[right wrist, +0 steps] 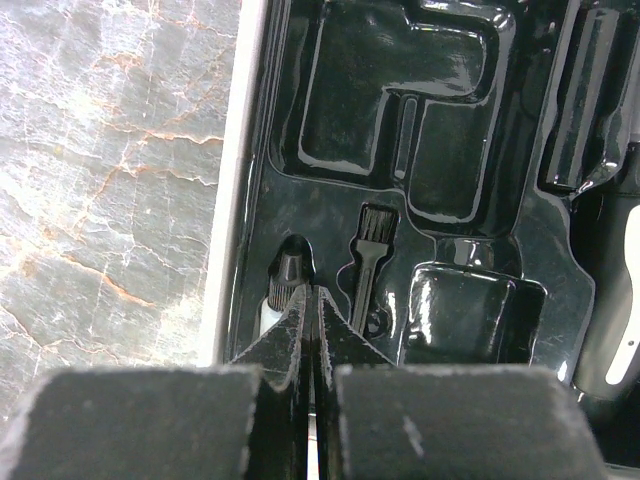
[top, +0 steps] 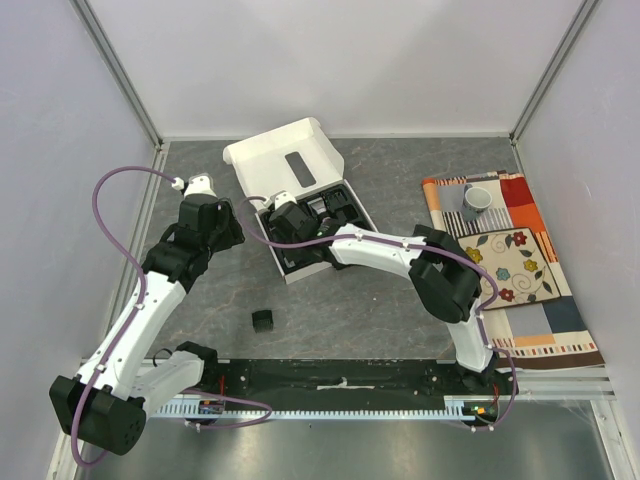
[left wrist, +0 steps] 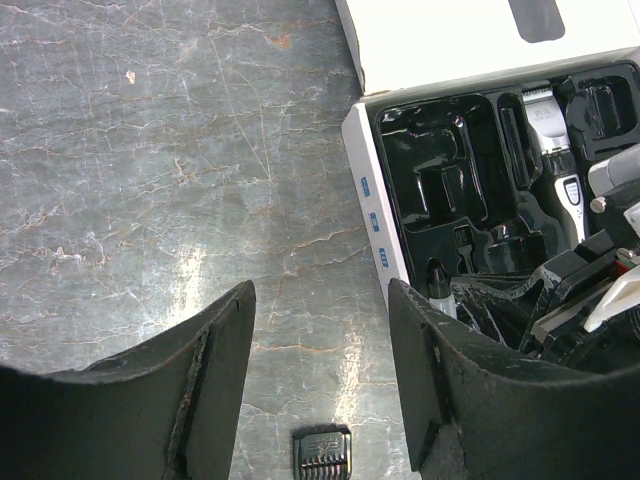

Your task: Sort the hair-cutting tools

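Left pincer (left wrist: 320,300) is held wide above the grey marbled table (left wrist: 150,150), seemingly readied for the ribbed black comb attachment (left wrist: 322,452) lying loose below. Beyond, the right pincer (right wrist: 310,300) is pressed shut, nothing seen gripped, over the glossy black moulded tray (right wrist: 450,100), beside a small black brush (right wrist: 368,255) seated in its recess. Farthest, the slim black-and-silver clipper (left wrist: 550,145) is bedded in its slot.
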Motion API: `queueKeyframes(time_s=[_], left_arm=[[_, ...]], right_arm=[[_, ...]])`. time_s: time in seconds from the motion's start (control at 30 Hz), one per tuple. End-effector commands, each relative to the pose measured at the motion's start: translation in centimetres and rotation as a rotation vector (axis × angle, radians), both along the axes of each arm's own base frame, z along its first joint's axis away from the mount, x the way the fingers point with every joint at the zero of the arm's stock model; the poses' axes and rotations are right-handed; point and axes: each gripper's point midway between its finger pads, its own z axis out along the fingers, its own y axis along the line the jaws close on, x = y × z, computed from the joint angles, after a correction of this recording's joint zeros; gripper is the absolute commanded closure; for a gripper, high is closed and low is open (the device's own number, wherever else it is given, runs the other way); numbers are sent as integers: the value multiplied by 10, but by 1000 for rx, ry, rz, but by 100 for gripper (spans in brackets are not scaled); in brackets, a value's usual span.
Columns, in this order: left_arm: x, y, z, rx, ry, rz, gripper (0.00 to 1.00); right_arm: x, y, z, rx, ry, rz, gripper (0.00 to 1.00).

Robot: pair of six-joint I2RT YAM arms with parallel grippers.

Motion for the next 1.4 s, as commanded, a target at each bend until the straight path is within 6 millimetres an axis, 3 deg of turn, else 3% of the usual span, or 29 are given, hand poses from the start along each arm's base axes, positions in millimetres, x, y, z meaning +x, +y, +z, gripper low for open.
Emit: queueKeyframes(time_s=[0.0, 0.17, 0.4, 0.57, 0.8, 1.0, 1.1, 1.13, 1.23, 1.37], left_arm=[[7, -2, 14, -26, -43, 3, 37], [8, -3, 14, -28, -44, 0, 37], [8, -3, 16, -29, -48, -1, 37], [7, -3, 15, -30, -47, -1, 37], [7, -5, 15, -33, -46, -10, 37], [7, -8, 12, -35, -32, -28, 37], [8, -12, 8, -41, -20, -44, 38], [8, -13, 8, -44, -15, -51, 38], [9, -15, 6, -47, -8, -57, 39], [8, -15, 5, -50, -6, -60, 39]], right_arm=[[3, 18, 1, 61, 7, 15, 100], [3, 17, 2, 62, 7, 15, 100], [7, 19, 33, 105, -39, 17, 100], [5, 19, 42, 116, -49, 22, 100], [4, -7, 57, 93, -95, -14, 100], [-13, -45, 64, 75, -104, -38, 78], [-20, -68, 64, 46, -117, -62, 62], [-21, -75, 63, 30, -120, -74, 51], [-19, -101, 59, 4, -119, -134, 36], [-13, -138, 39, -7, -65, -231, 28]])
